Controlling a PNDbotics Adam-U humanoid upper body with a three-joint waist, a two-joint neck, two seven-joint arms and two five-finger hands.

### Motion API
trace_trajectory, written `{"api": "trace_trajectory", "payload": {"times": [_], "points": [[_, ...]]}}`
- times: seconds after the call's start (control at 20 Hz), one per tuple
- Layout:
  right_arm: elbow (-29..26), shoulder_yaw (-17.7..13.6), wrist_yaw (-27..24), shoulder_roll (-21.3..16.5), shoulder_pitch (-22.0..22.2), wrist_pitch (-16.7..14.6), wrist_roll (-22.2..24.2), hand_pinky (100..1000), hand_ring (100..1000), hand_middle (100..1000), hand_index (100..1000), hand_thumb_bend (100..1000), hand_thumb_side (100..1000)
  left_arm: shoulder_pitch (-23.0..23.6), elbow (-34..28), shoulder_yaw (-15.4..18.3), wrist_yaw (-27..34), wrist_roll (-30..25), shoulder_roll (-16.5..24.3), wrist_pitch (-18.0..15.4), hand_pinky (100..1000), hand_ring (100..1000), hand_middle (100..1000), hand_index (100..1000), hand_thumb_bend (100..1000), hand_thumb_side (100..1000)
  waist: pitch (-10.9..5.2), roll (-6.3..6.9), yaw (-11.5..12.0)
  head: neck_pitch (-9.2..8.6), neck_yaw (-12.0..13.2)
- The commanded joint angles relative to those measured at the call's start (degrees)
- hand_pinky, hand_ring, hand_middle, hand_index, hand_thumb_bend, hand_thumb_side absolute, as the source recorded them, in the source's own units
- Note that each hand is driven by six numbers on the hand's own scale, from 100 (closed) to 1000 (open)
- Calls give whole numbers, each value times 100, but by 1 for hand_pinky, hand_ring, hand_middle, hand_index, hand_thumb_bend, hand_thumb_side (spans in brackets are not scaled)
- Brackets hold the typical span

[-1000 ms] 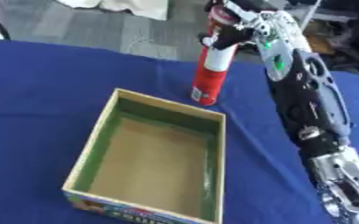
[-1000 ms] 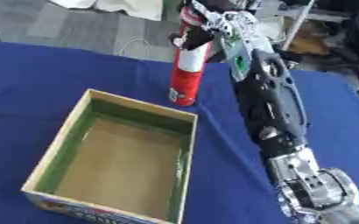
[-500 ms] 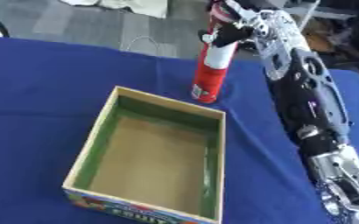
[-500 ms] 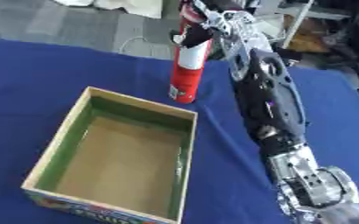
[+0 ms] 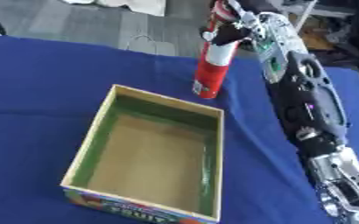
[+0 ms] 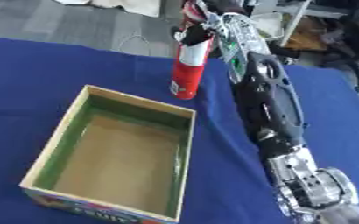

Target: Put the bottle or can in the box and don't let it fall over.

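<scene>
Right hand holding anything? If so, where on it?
Yes: the right hand has its fingers curled round the upper part of the red and white can, near the top. The can hangs just beyond the far wall of the box.

My right hand (image 5: 240,27), upper right of the frame, looks like hard black plastic with pale silvery metal parts, lightly glossy. Under it the can (image 5: 212,65) has a smooth, shiny red and white skin, like painted metal. The box (image 5: 144,155), centre and lower left, looks like matt cardboard: a dull tan floor, green inner walls, a pale raw edge along the rim and a glossier printed front. The counter (image 5: 37,78) wears a matt blue cloth, soft-looking and lying with a few creases.
</scene>
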Motion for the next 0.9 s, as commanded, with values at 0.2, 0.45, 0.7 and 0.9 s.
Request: {"api": "trace_trajectory", "payload": {"times": [0.2,0.45,0.7,0.9], "points": [[-191,126,-242,-140,-67,-2,-1,126,107,222,304,187,100,-20,-104,-11,38,-18,49,29,482,777,608,607,246,882,-157,51,-10,42,-30],[-333,149,-426,-247,-193,34,6,125,105,226,296,156,100,4,-104,-14,39,-38,60,57,482,778,608,607,246,882,-212,38,-25,75,-39],[-640,207,-647,-379,-362,99,-91,127,106,228,295,100,100,19,-104,-14,40,-45,71,65,482,778,609,607,250,880,-264,28,-34,108,-44],[-867,302,-1130,-440,-537,154,92,130,101,227,303,120,100,60,-104,-9,45,-39,83,78,481,778,609,608,242,872,-340,31,-66,167,-38]]}}
